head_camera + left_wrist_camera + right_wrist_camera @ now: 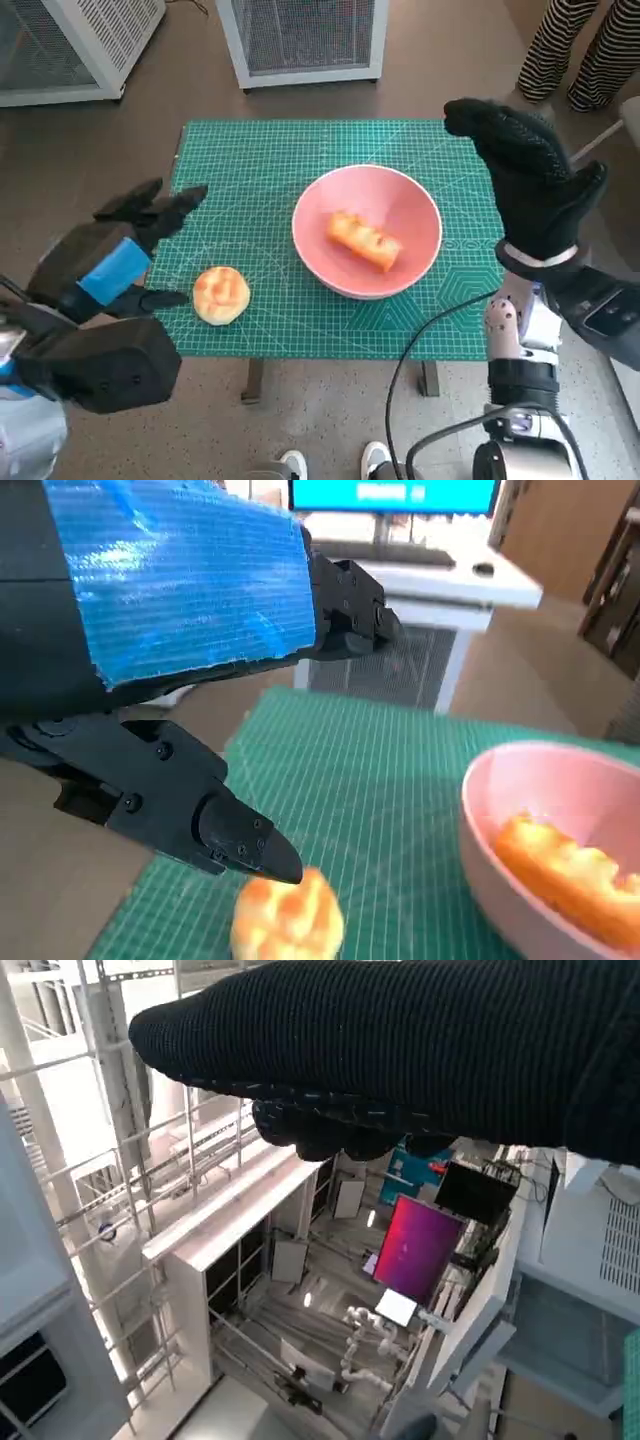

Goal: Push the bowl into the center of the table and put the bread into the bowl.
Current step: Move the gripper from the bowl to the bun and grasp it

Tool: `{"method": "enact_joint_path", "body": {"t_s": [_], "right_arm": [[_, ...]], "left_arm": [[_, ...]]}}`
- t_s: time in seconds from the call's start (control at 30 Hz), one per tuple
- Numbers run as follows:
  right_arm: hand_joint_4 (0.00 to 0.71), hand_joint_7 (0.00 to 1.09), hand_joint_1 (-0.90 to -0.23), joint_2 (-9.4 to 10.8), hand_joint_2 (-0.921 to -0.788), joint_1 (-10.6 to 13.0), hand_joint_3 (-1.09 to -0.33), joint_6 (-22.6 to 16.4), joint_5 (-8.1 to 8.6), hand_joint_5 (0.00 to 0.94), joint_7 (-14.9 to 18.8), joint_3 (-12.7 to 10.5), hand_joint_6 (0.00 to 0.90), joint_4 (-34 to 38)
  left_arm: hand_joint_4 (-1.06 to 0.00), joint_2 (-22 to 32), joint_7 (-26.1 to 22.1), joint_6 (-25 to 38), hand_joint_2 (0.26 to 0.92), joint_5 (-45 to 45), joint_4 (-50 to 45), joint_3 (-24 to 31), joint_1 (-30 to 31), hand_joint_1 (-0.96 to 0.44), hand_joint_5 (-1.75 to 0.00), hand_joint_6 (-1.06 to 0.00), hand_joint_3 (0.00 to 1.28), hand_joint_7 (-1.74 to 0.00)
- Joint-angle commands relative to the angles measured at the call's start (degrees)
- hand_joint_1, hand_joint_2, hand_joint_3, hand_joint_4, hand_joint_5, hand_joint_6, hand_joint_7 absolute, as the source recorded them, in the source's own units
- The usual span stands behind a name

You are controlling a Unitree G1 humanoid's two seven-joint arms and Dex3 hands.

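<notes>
Bread roll (pixel 221 294) on mat just beside left hand (pixel 120 255)

Small table (pixel 430 378), green cutting mat (pixel 270 170), pink bowl (pixel 410 210), round bread roll (pixel 221 294)

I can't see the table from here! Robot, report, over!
Both hands empty: left hand by round bread, right hand raised. Long bread in pink bowl, mid-table. Nothing blocking.
</notes>
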Motion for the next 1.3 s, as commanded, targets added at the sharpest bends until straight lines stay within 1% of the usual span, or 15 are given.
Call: {"method": "enact_joint_path", "body": {"t_s": [0.03,0.23,0.53,0.73,0.83,1.13,1.3], "right_arm": [[0.237,0.5,-0.597,0.4,-0.921,-0.1,-0.629,0.6,0.01,0.0,1.0,0.1,0.076,1.4],[0.238,0.5,-0.597,0.6,-0.921,-0.4,-0.632,0.3,-0.53,0.001,1.0,0.3,0.076,1.8],[0.241,0.51,-0.596,0.1,-0.921,-0.1,-0.637,1.0,-0.53,0.002,1.2,0.3,0.07,1.4],[0.241,0.52,-0.596,0.0,-0.921,0.4,-0.638,1.2,-0.65,0.002,1.2,0.5,0.065,0.5],[0.242,0.52,-0.596,-0.3,-0.921,0.7,-0.637,1.1,-0.71,0.002,1.2,0.4,0.063,0.2],[0.243,0.53,-0.595,-0.9,-0.921,0.9,-0.635,1.4,-0.38,0.002,1.3,0.0,0.061,-0.2],[0.245,0.53,-0.596,-1.1,-0.921,1.1,-0.631,1.5,-0.26,0.003,1.2,-0.2,0.062,-0.3]], "left_arm": [[-0.1,-1.0,1.0,0.5,0.741,1.4,3.0,-3.9,0.2,-0.1,-0.01,-0.24,0.0,-0.04],[-0.1,-2.1,1.3,2.4,0.741,3.0,7.8,-8.0,-1.5,-0.1,0.0,-0.24,0.0,-0.02],[-0.09,-3.7,1.3,4.7,0.743,5.6,16.0,-13.8,-5.4,-0.07,0.0,-0.23,0.0,-0.01],[-0.08,-5.8,3.1,5.0,0.744,7.8,22.5,-18.1,-7.5,-0.08,0.0,-0.22,0.0,0.0],[-0.08,-7.4,4.8,4.7,0.745,9.0,26.8,-20.5,-8.2,-0.08,0.0,-0.22,0.0,0.0],[-0.08,-9.8,7.0,4.4,0.748,10.8,38.6,-24.7,-11.6,-0.08,0.0,-0.22,0.0,0.0],[-0.12,-10.3,8.0,3.7,0.754,11.5,43.2,-26.3,-13.6,-0.09,-0.02,-0.27,0.01,-0.02]]}}
